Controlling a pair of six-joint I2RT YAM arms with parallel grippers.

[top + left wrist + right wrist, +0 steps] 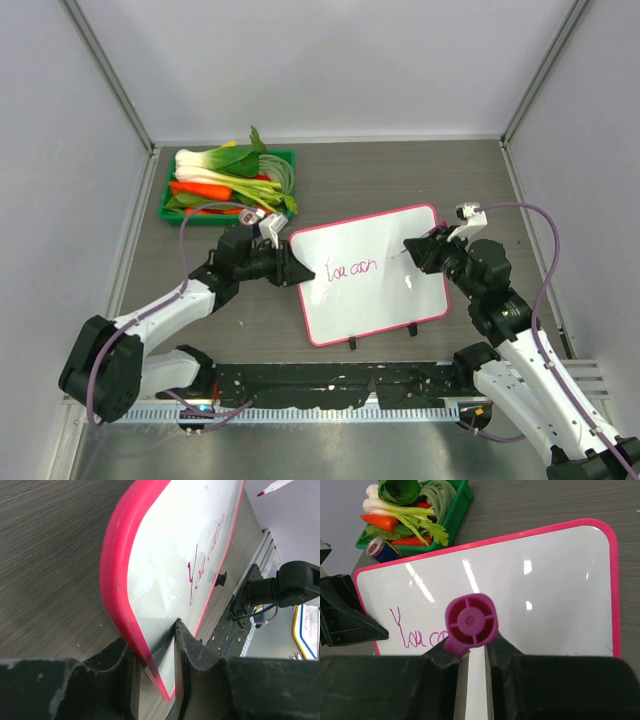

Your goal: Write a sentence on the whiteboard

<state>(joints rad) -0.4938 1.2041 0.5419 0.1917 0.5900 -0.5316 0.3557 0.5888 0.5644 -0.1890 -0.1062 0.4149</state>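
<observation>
On the bench the whiteboard is clamped at its left edge by the left gripper while a marker is pinched in the right gripper, and the half-written sentence could be skewed if that thin hold were overcome by pen pressure

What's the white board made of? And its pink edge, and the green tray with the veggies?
The whiteboard face looks like smooth, glossy coated sheet: light glares off it. Its frame seems moulded plastic, slightly shiny and rounded. The green tray looks like hard plastic too, though I can't be sure.
</observation>
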